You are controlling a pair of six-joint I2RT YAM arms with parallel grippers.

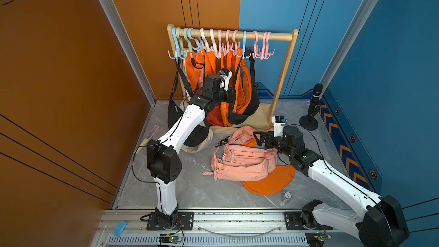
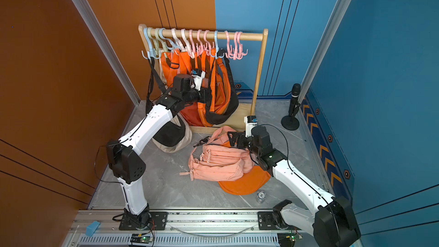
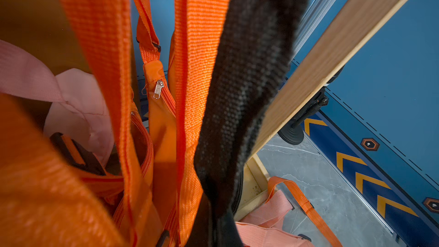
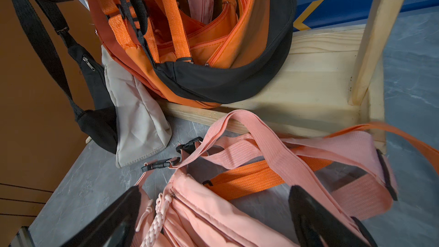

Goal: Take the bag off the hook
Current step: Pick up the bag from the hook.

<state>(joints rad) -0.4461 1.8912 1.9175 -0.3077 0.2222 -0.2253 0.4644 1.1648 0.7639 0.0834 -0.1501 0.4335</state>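
Observation:
A black bag [image 1: 248, 109] hangs by its black strap [image 3: 237, 91] from a light blue hook [image 1: 244, 43] on the wooden rail [image 1: 278, 36]; both top views show it in front of the orange bags. My left gripper [image 1: 231, 96] reaches in among the hanging straps and is shut on the black strap, which runs straight into the jaws in the left wrist view and hides them. My right gripper [image 4: 213, 219] is open, low over a pink bag [image 4: 213, 210] on the floor, with nothing between its fingers [image 4: 114, 217].
Several orange bags [image 1: 213, 72] hang mid-rail. A second black bag [image 1: 174, 115] and a beige one [image 1: 202, 144] hang at the left end. An orange bag [image 1: 268, 184] lies under the pink one. A microphone stand [image 1: 308, 122] is by the right wall. The rack's right post [image 1: 281, 77] is close.

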